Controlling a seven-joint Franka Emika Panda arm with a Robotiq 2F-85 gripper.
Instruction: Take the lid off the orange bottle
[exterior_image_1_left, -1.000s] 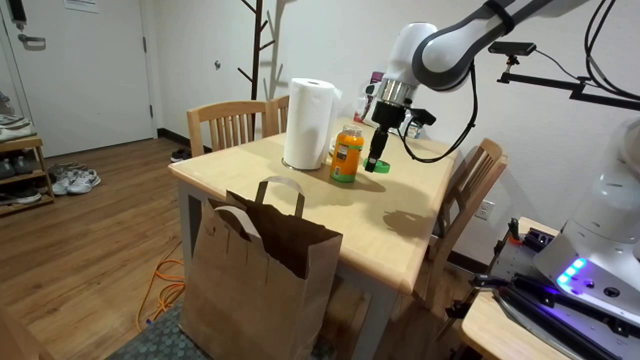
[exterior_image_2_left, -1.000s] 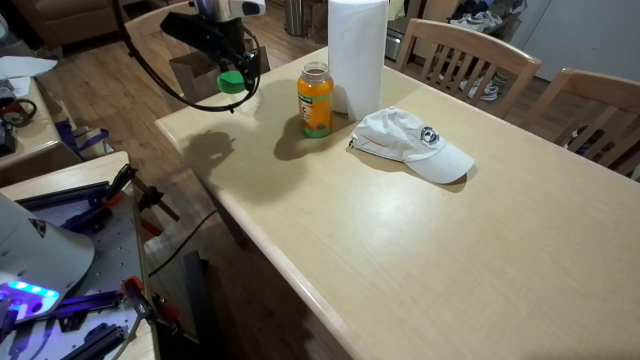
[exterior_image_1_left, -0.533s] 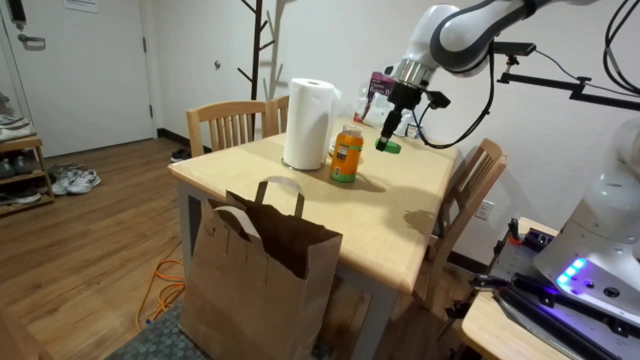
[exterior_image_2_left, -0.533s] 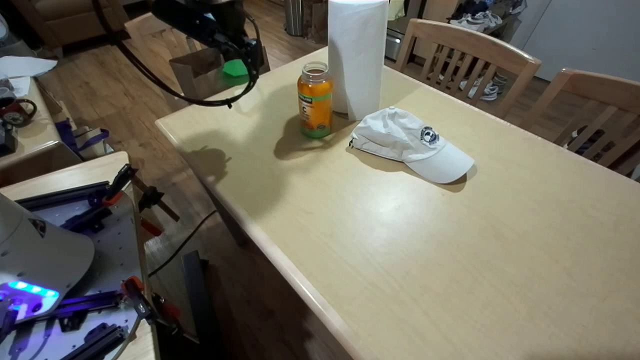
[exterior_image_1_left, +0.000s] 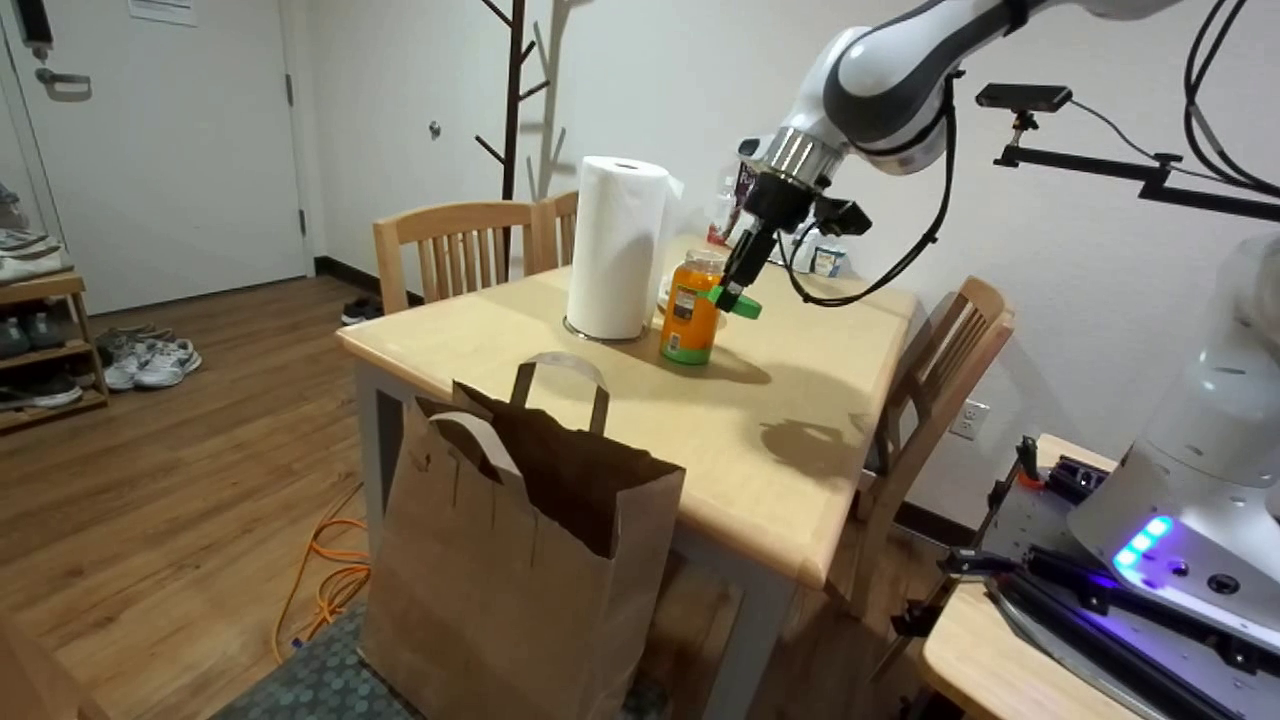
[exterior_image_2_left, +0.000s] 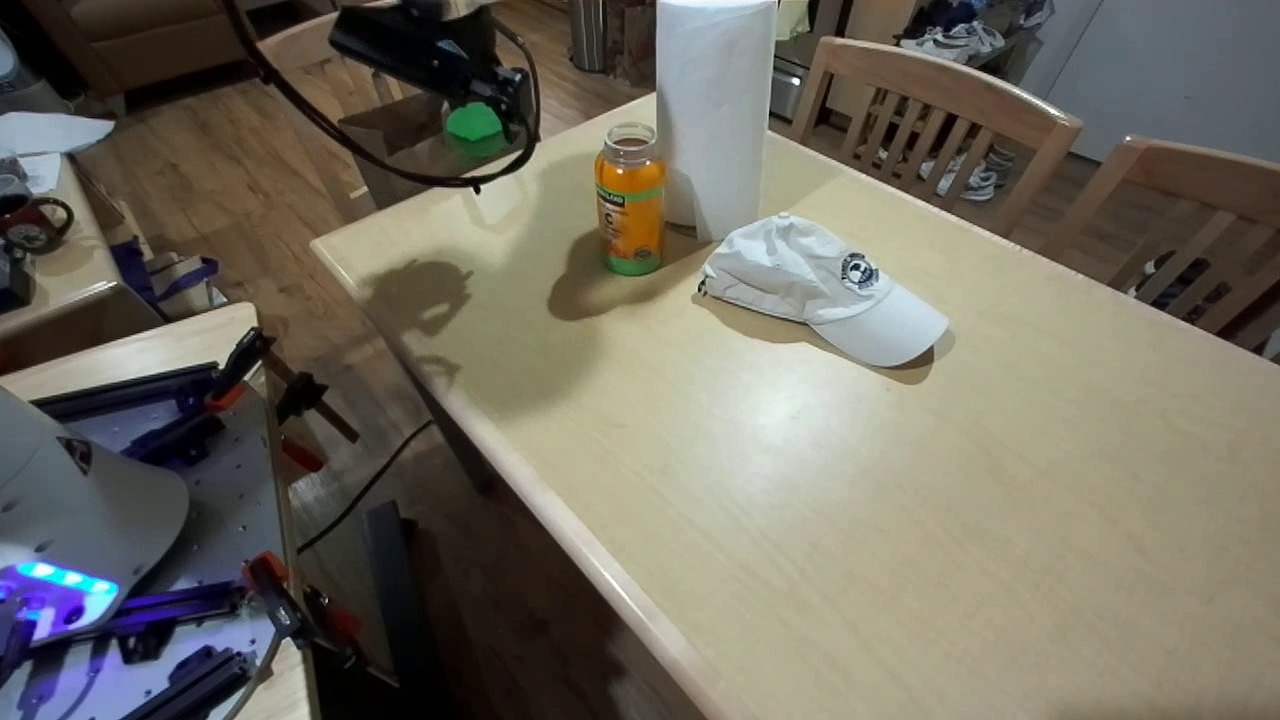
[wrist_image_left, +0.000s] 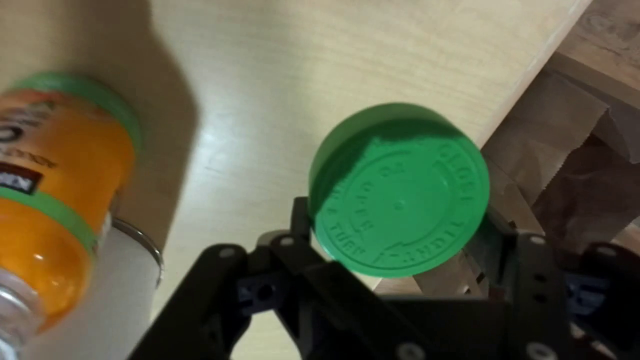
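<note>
My end effector (wrist_image_left: 397, 227) has the green lid (wrist_image_left: 400, 200) pinched by its rim, one finger (wrist_image_left: 301, 220) on each side, the two spread only as far as the lid is wide. In the wrist view the lid's round top shows, with raised lettering and a shadow across part of it. I hold it above the worktop (exterior_image_2_left: 850, 520), apart from the orange bottle (exterior_image_2_left: 632, 220), though in an exterior view its edge overlaps the bottle's outline. The bottle stands upright on the worktop, its clear neck uncovered and a green band around its foot. Just beside it rises a paper towel roll (exterior_image_2_left: 712, 120); whether the two touch I cannot tell. Near both lies a white cap (exterior_image_2_left: 800, 280), its brim pointing away from the bottle. Wooden chairs (exterior_image_2_left: 940, 80) stand along the worktop, and a brown paper bag (exterior_image_1_left: 510, 560) with handles stands beside it, on a patterned seat (exterior_image_1_left: 310, 670). My arm (exterior_image_1_left: 890, 80) reaches in over it, and shadows fall on the surface below.
</note>
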